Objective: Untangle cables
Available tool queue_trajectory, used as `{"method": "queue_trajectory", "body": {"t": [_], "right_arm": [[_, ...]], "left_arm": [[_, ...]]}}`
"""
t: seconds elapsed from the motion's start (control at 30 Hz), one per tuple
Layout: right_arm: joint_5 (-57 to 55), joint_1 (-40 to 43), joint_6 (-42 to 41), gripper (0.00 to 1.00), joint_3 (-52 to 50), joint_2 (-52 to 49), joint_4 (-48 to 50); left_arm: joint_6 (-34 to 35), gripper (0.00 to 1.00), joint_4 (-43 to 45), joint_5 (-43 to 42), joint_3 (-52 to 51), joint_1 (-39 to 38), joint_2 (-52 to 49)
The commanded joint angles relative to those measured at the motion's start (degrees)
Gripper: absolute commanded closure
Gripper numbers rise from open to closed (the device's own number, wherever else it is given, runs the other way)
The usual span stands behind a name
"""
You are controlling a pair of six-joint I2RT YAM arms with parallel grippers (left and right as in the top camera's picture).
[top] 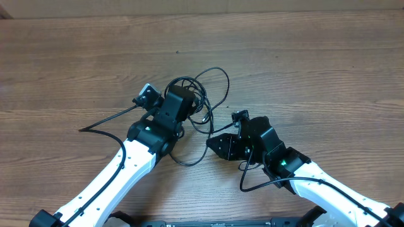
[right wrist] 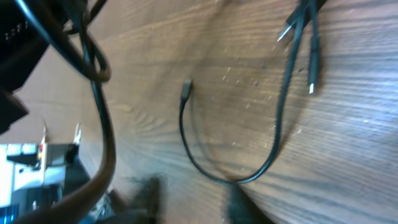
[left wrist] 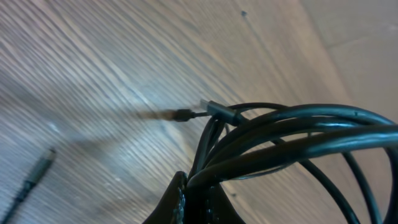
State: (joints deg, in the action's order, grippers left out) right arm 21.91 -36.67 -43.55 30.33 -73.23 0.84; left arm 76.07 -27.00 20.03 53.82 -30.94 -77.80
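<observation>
My left jaws are clamped on the cables (left wrist: 311, 121), pinching several strands of the bunch together near the middle of the desk (top: 315, 57). From that pinch the loops fan out toward 1 o'clock in the overhead view. In the left wrist view one silver plug (left wrist: 217, 111) pokes out of the bundle at about 12 o'clock from the grip.

My right jaws stand parted with nothing between them, low over the desk at 5 o'clock from the bunch. They are blurred in their own camera, so I read that loosely. Just ahead of them a single loose cord (right wrist: 236, 180) lies flat in a U, its plug end (right wrist: 186, 88) free at 12 o'clock.

As I judge it, the step is to pull one strand clear while the left side anchors the rest. To do it well I would close the right jaws on that flat cord near the bottom of the U, not on the plug. Then I would draw it toward 5 o'clock, slow and low, watching whether the held loops tighten. If they cinch, I should stop and feed slack instead. Thin cord slips easily, so I would centre it between the pads before closing.
</observation>
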Motion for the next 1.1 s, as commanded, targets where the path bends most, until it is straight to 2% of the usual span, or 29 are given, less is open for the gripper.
{"method": "queue_trajectory", "body": {"t": [0.0,0.07,0.37,0.43,0.6,0.77,0.93,1.07], "right_arm": [[-4.76,1.29,-0.15,0.42,0.39,0.57,0.44],[-4.7,2.27,-0.15,0.38,0.39,0.57,1.01],[-4.72,4.28,-0.11,0.35,0.39,0.57,7.34],[-2.99,4.28,-0.07,0.34,0.39,0.57,11.26],[2.54,4.15,-0.09,0.3,0.39,0.57,20.39],[2.58,3.78,-0.02,0.28,0.39,0.55,19.43],[2.62,3.5,0.11,0.32,0.39,0.55,18.18],[2.6,2.86,0.13,0.46,0.39,0.55,18.16]], "left_arm": [[-6.73,0.96,-2.01,2.03,0.35,1.11,-0.09],[-9.68,0.96,-3.02,2.08,0.35,1.4,-0.09],[-20.72,0.96,-8.2,8.02,0.35,1.73,-0.09],[-23.47,0.96,-8.11,7.04,0.35,1.73,-0.09],[-24.55,0.96,-7.06,2.32,0.35,1.66,-0.09],[-24.87,0.95,-4.13,-4.28,0.35,1.66,-0.09],[-24.87,0.96,-2.1,-6.99,0.35,0.72,-0.09],[-24.87,0.96,-0.87,-5.88,0.35,-1.09,-0.09]]}}
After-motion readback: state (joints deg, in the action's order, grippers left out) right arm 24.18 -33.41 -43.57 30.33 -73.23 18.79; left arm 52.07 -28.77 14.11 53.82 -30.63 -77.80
